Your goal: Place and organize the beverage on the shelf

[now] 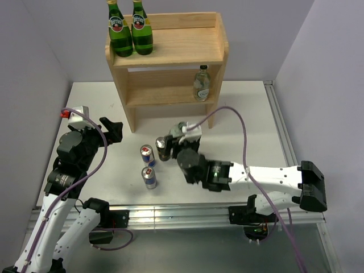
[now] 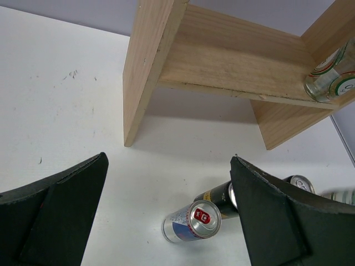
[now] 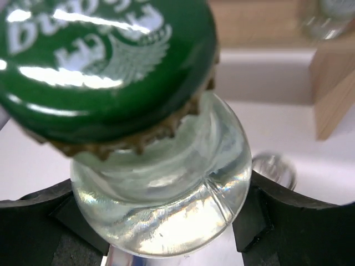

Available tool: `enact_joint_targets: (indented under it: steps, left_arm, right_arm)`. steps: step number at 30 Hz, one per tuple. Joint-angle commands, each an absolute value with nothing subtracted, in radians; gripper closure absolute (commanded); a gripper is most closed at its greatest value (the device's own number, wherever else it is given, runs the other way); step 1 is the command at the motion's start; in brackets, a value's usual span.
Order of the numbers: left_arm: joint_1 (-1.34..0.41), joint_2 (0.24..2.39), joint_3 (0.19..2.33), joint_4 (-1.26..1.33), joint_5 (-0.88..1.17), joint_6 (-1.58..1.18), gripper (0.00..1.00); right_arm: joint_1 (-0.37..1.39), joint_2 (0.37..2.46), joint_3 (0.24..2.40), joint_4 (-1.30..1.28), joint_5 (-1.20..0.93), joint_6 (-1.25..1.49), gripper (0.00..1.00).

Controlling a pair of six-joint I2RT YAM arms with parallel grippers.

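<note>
My right gripper is shut on a small clear bottle with a green cap; a finger presses on each side of the glass. In the top view this gripper sits in front of the shelf, beside a black-and-yellow can. Two slim blue-silver-red cans stand just left of it. A second clear bottle stands on the lower tier at the right. My left gripper is open and holds nothing; its view shows a slim can and the black can beyond the fingers.
Two large green glass bottles stand on the left of the top tier. The shelf's side panel rises just ahead of the left gripper. Grey walls close in the back and both sides. A metal rail runs along the near edge.
</note>
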State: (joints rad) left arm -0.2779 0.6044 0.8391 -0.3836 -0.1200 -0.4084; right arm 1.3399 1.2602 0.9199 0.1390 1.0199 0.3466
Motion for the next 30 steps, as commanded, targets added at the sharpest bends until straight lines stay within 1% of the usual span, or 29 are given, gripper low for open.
enact_joint_targets:
  steps: [1, 5, 9, 16, 30]
  left_arm:
    - [-0.272, 0.589, 0.838, -0.353, -0.117, -0.396, 0.01]
    - [-0.272, 0.595, 0.838, -0.354, -0.112, -0.394, 0.01]
    - [-0.272, 0.589, 0.838, -0.354, -0.112, -0.394, 0.01]
    - [-0.272, 0.588, 0.836, -0.351, -0.101, -0.397, 0.01]
    - [-0.272, 0.595, 0.836, -0.351, -0.092, -0.397, 0.01]
  right_arm:
    - [1.208, 1.285, 1.055, 0.187, 0.944, 0.237, 1.0]
    - [1.08, 1.377, 1.208, 0.178, 0.875, 0.199, 1.0]
    - [0.964, 1.446, 1.31, 0.176, 0.822, 0.196, 1.0]
    - [0.875, 1.6, 1.466, 0.175, 0.796, 0.147, 1.0]
    - [0.784, 1.727, 1.542, 0.23, 0.807, 0.126, 1.0]
